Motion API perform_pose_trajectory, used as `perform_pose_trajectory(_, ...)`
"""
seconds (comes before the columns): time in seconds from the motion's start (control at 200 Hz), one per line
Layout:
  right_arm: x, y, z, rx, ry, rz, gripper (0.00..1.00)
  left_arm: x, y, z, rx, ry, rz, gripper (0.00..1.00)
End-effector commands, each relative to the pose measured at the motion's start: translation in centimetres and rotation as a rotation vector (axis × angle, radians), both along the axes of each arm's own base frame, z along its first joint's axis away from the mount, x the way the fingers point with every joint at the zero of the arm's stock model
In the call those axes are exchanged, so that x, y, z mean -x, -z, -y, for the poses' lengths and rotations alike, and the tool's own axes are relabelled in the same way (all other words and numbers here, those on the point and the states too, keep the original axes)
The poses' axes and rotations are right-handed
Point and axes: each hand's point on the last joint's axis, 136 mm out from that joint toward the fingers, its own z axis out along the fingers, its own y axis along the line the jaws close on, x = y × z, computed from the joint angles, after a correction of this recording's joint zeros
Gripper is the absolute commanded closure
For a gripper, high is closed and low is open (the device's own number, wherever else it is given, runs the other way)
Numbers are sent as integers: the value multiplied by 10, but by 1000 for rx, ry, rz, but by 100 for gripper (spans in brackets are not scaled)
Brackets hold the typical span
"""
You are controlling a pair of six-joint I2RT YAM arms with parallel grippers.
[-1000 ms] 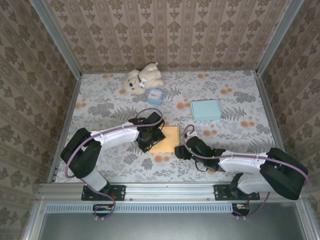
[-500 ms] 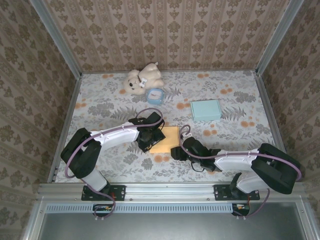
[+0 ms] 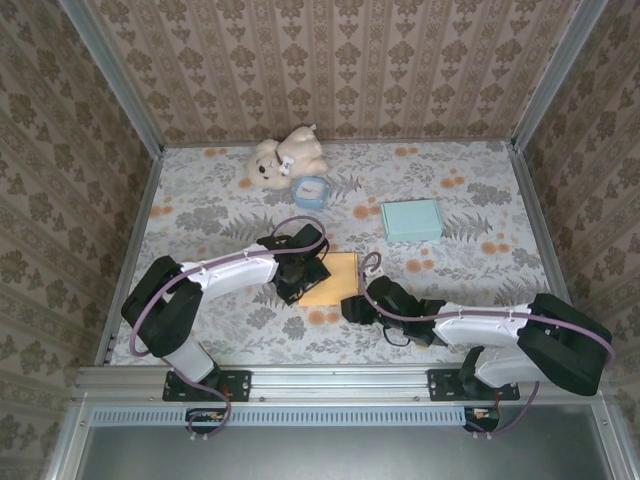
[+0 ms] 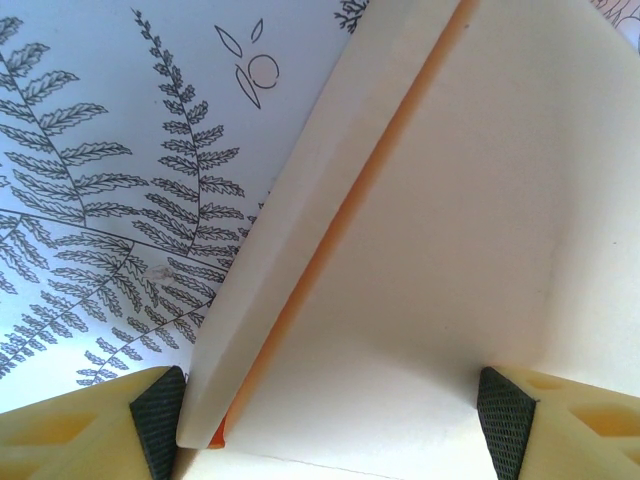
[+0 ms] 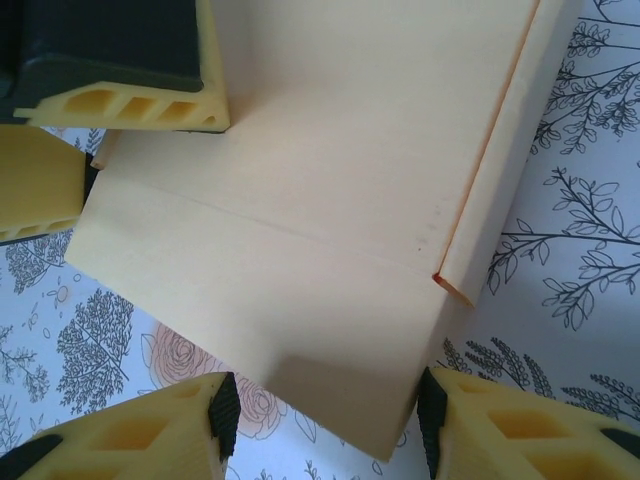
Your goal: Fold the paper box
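1. Lying flat mid-bench (image 3: 460, 190): paper box (image 3: 335, 278), with a flap folded over along one edge.
2. Left pincer (image 4: 325, 420) is wide, straddling a folded edge.
3. Right pincer (image 5: 325, 420) has its fingers apart around the near corner, unclamped.
4. Bare bench lies right of the box.

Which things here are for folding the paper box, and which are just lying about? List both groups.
For the job:
- flat yellow paper box
- left gripper, open over one side of it
- right gripper, open over a near corner

Lying about:
- teddy bear
- small blue clock
- light blue box
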Motion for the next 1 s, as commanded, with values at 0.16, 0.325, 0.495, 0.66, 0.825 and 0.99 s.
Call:
perform_pose_trajectory(0.16,-3,-18,-4,-5,-1,49,49,12,23,-25,-104,-40,-67,23)
perform_pose_trajectory(0.325,-4,-12,-10,-3,-14,34,51,12,22,-24,-105,-39,-68,23)
perform_pose_trajectory(0.495,-3,-11,-17,-19,-34,24,51,13,23,-26,-109,-41,-70,23)
perform_pose_trajectory(0.66,-2,-12,-20,-34,-41,21,51,13,23,-25,-106,-39,-68,23)
perform_pose_trajectory(0.825,-2,-12,-20,-45,-43,25,54,12,25,-25,-107,-40,-70,23)
perform_pose_trajectory(0.99,0,-13,-22,-63,-49,20,55,14,26,-26,-108,-42,-74,23)
